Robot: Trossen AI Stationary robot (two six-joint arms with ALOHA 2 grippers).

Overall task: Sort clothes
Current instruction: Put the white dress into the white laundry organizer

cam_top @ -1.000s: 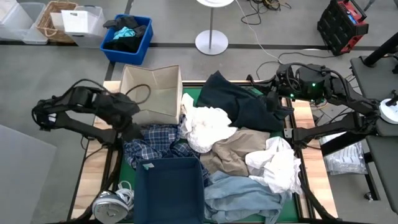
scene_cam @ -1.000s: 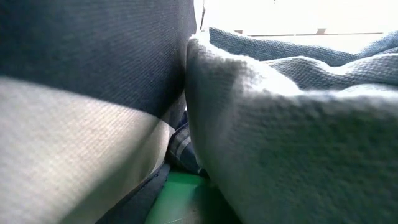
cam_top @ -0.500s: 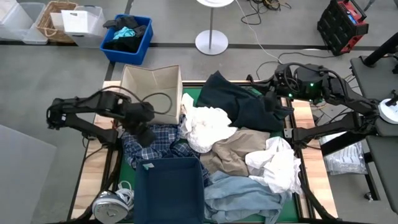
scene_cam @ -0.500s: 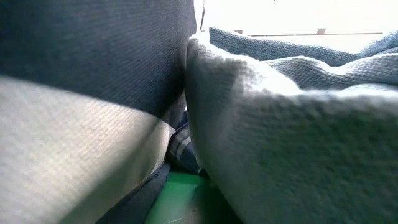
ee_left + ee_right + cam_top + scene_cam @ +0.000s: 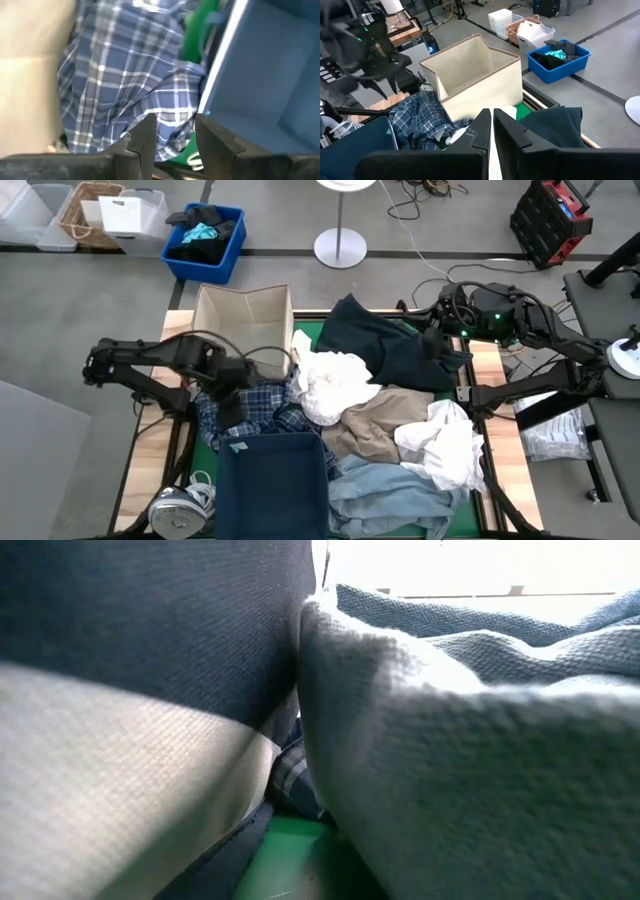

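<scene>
Plaid shirt (image 5: 125,90) lay directly under my left gripper (image 5: 174,131), its fingers parted above the cloth, while my right gripper (image 5: 491,131) waited closed near the navy piece (image 5: 385,340).

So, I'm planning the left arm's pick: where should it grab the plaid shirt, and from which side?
Grip a raised fold of the plaid shirt from straight above. The shirt lies crumpled between the beige box and the navy bin, which block a side approach. The left end effector, open, is right over it.
</scene>
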